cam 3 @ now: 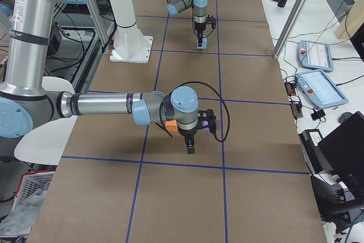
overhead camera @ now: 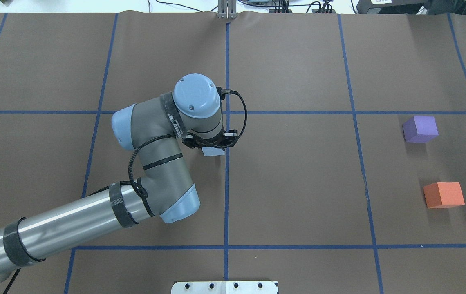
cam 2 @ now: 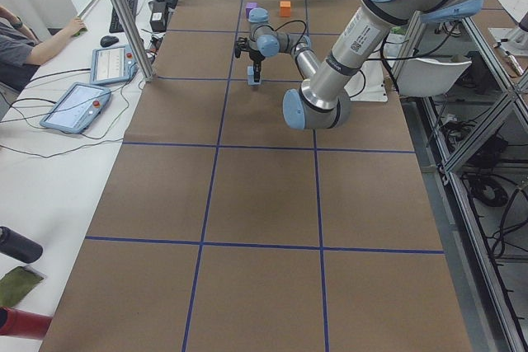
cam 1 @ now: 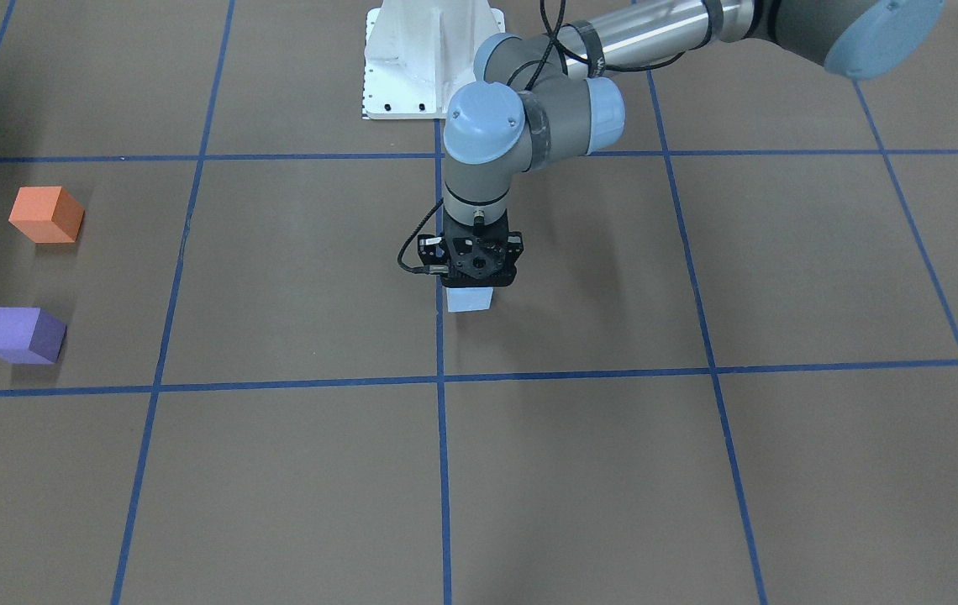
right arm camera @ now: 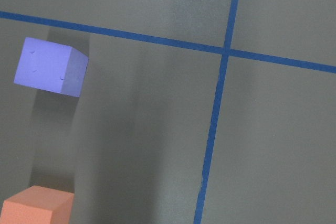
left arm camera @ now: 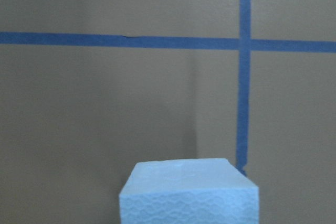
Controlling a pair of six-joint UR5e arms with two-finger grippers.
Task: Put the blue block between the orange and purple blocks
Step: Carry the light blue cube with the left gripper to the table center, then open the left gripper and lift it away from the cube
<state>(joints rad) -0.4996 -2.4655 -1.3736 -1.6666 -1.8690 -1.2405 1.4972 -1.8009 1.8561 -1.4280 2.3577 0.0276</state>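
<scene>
The left gripper pinches the pale blue foam cube mid-table, just beside a blue tape line, well apart from the orange foam cube and the purple foam cube. Whether the right gripper is spread or pressed together, I cannot tell

Blue tape lines grid the brown table, 1 passing just beside the left gripper. Well apart from it, 2 teach pendants, a keyboard and a mouse sit on a white bench.

- Overhead view looks down from behind the left gripper; front view faces it.
- Both share the purple block.
- Wrist views are very near.
</scene>
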